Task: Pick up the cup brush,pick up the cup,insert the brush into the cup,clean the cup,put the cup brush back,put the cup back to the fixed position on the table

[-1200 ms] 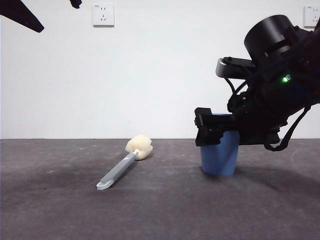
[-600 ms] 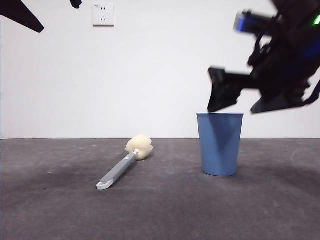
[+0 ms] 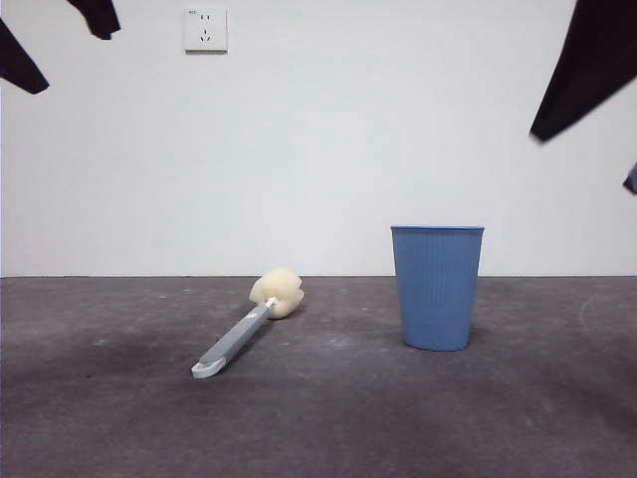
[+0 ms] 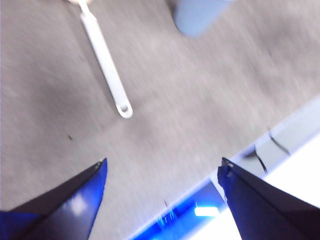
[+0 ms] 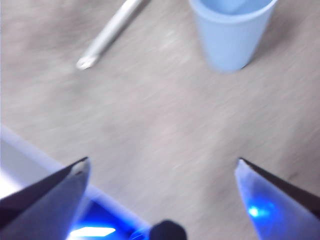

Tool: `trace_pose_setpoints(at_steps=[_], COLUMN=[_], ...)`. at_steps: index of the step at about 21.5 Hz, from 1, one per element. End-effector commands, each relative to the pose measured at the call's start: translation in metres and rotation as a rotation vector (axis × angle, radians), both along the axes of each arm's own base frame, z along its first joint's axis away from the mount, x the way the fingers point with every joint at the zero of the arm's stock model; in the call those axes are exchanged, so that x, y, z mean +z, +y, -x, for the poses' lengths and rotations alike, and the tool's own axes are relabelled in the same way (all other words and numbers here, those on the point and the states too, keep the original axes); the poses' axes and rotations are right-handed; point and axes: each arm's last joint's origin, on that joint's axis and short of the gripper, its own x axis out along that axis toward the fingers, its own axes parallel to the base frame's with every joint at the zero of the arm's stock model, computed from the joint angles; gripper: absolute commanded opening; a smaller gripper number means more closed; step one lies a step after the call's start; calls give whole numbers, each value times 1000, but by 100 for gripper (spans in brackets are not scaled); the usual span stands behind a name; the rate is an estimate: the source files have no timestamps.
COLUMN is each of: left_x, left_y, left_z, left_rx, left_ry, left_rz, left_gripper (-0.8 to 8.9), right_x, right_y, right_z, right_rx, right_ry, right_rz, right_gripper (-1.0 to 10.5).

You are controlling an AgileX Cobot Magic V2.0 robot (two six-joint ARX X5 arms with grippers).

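A plain white wall carries one white power socket high up.

Ribbed blue plastic cup, spongy brush head, matte scuffed table

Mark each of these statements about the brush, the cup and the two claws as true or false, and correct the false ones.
1. The blue ribbed plastic cup stands upright on the dark grey table. True.
2. The grey-handled cup brush with the cream sponge head sits inside the cup. False: it lies flat on the table, apart from the cup.
3. The right claw grips the cup. False: it is open, holding nothing.
4. The left claw is open and holds nothing. True.
5. The cup lies tipped on its side. False: it is upright.
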Motion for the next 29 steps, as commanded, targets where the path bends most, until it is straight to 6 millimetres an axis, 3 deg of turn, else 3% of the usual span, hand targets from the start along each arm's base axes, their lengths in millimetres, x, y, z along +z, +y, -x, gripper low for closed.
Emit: trace_pose_setpoints(at_steps=[1,3,4,21,23,25,29], left_x=[-3,-4,-5,-1,5,23,56], left_y=[1,2,2,-1,3,12,51], left_z=[2,4,4,0,2,-2,3], left_rx=[-49,-61,-62,-80,-102,-70,139], left_ry=[11,31,36,-29,-133,-353,-770], left_rz=[-23,-31,-37,-15,-32,-12,101], left_gripper=[346,68,-10,-4,-3,-4,-4], right_x=[10,13,13,11,11,11,11], right_y=[0,0,1,0,-1,-1,-1], right_z=[6,9,10,11,11,11,11], right_rx=[27,70,84,24,23,23,23], right_ry=[64,102,114,176,176,176,175], right_rz=[-80,-115,-124,-142,-141,-142,-143], right_gripper=[280,54,-15,1,1,1,1])
